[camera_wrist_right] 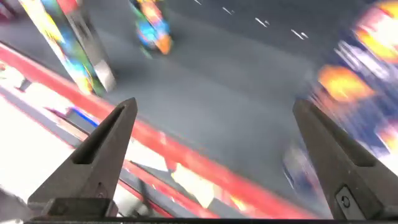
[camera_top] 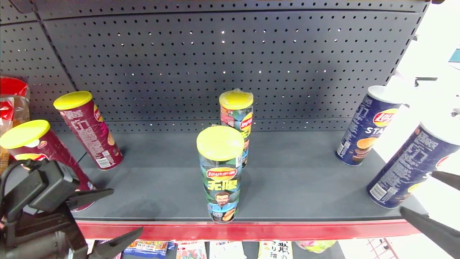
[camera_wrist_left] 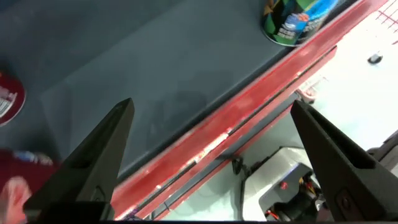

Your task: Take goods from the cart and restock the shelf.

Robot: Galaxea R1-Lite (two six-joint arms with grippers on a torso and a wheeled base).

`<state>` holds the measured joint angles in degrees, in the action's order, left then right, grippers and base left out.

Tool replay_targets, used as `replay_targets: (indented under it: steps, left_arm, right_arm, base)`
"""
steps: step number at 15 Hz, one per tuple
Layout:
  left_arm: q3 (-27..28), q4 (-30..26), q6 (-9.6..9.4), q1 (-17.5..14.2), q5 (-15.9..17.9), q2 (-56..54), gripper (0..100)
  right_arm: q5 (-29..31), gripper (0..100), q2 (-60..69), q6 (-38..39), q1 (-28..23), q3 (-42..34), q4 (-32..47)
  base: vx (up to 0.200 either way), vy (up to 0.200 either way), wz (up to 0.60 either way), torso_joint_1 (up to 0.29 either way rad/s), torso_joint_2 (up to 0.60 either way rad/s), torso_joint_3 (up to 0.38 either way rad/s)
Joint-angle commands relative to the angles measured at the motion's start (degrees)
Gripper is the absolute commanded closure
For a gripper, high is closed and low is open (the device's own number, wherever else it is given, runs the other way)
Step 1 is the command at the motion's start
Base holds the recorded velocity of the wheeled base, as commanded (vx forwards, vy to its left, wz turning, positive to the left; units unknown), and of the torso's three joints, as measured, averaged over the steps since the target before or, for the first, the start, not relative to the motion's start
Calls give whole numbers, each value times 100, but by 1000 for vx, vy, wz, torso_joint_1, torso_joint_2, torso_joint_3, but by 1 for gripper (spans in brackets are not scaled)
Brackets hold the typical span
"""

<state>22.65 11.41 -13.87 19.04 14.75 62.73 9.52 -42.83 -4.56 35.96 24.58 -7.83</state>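
At frame centre, a grey shelf [camera_top: 294, 180], backed by pegboard [camera_top: 215, 54], is stocked with cans [camera_top: 221, 172]; left gripper [camera_top: 127, 212] and right gripper [camera_top: 417, 190] are held wide open, empty, at the lower corners.

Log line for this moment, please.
left gripper open, empty | right gripper open, empty | both at shelf front | front green can at edge

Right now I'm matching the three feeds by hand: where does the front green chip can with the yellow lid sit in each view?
Head view: the front green can stands midway along the shelf, at its front edge.
Left wrist view: its base stands just behind the red strip.
Right wrist view: blurred, it stands beside that strip.
Shared landmark: the red strip along the shelf's front.
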Motion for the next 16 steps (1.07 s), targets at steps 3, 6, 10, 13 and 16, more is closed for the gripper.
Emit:
replay_targets:
  steps: [3, 6, 10, 13, 16]
  left_arm:
    - [512, 2, -1, 443, 2, 1162, 0]
    - [776, 2, 7, 671, -51, 1593, 0]
    - [987, 2, 16, 750, -209, 1883, 0]
    - [1075, 195, -1, 794, -262, 2155, 0]
    - [1075, 678, 43, 996, -482, 2437, 0]
  right_arm:
    - [252, 0, 2806, 579, -1821, -14, 2505]
    - [234, 0, 3175, 746, -2348, -260, 2523]
    - [568, 0, 3720, 720, -2445, -981, 2453]
    - [595, 0, 3729, 737, -2445, -1333, 2242]
    - [516, 0, 3720, 702, -2436, -1851, 1574]
  base:
    - [0, 0, 0, 0, 0, 0]
    - [0, 0, 0, 0, 0, 0]
    - [0, 0, 0, 0, 0, 0]
    - [0, 0, 0, 0, 0, 0]
    - [0, 0, 0, 0, 0, 0]
